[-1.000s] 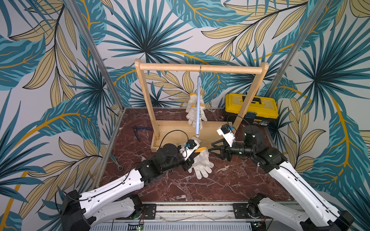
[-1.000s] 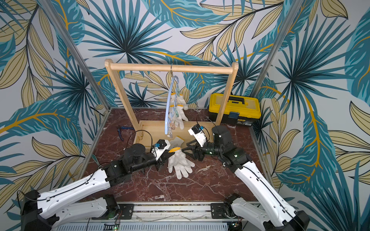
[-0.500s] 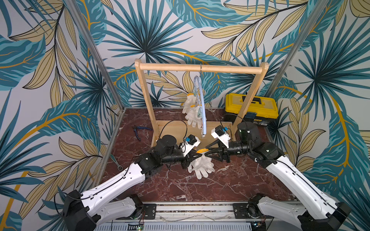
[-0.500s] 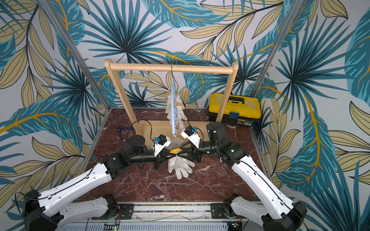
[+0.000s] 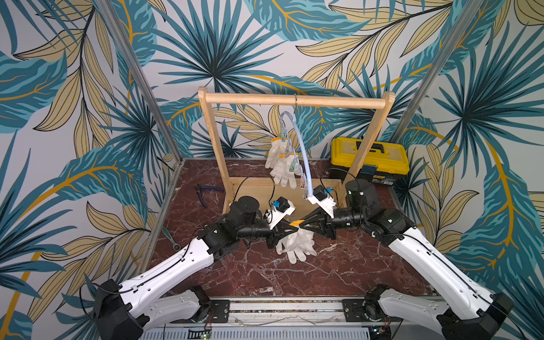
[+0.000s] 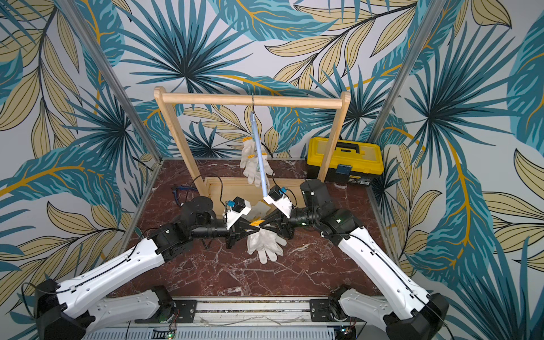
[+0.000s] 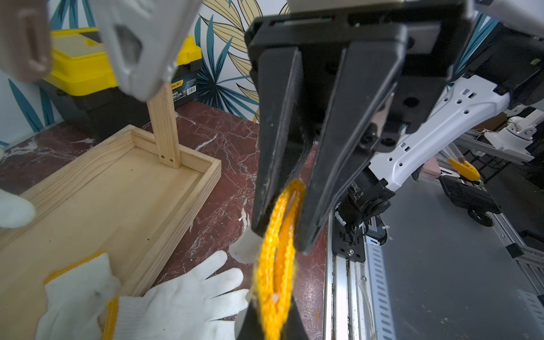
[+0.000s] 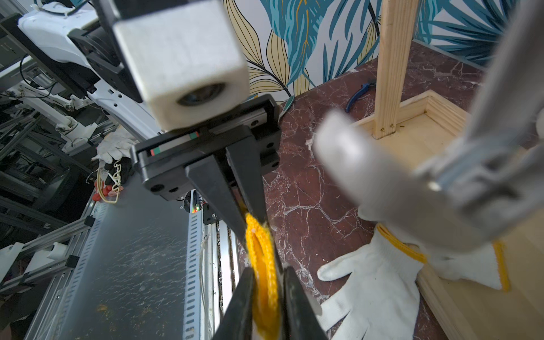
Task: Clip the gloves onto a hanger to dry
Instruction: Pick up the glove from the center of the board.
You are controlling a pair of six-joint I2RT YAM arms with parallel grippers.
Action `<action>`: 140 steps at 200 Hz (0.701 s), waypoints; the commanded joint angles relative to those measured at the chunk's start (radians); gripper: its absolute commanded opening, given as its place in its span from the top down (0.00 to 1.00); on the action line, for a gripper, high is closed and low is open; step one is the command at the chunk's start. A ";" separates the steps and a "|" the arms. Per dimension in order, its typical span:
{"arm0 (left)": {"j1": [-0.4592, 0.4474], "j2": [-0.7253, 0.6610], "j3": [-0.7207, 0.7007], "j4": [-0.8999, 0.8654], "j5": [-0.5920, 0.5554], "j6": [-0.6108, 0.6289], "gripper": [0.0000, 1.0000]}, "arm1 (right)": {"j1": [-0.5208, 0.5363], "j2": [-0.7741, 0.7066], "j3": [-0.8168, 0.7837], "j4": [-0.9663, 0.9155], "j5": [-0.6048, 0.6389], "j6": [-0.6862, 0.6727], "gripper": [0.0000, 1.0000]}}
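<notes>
A white glove with a yellow cuff hangs between my two arms above the marble table. My left gripper is shut on one side of the cuff. Facing it, my right gripper is closing on the other side, and its fingers are around the yellow cuff. The pale-blue hanger hangs by its hook from the wooden rail, its lower end near the right wrist camera. Two gloves dangle from its clips. Another glove lies on the table against the tray edge.
The wooden rack stands on a shallow wooden tray, where one more glove lies. A yellow toolbox sits at the back right. Blue pliers and a wrench lie at the left.
My right gripper moved in toward the left one and is closing on the yellow cuff. The left arm kept the glove in about the same place. The hanger swung.
</notes>
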 commanded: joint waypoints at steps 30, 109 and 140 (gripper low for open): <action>0.008 0.012 0.054 0.008 0.033 -0.015 1.00 | 0.006 0.003 -0.003 0.024 -0.033 0.027 0.92; 0.022 -0.017 0.022 0.002 -0.126 0.036 0.45 | 0.006 -0.038 -0.103 0.088 0.184 0.112 1.00; 0.128 -0.048 -0.008 0.019 -0.195 0.051 0.42 | 0.004 -0.074 -0.164 0.073 0.280 0.125 1.00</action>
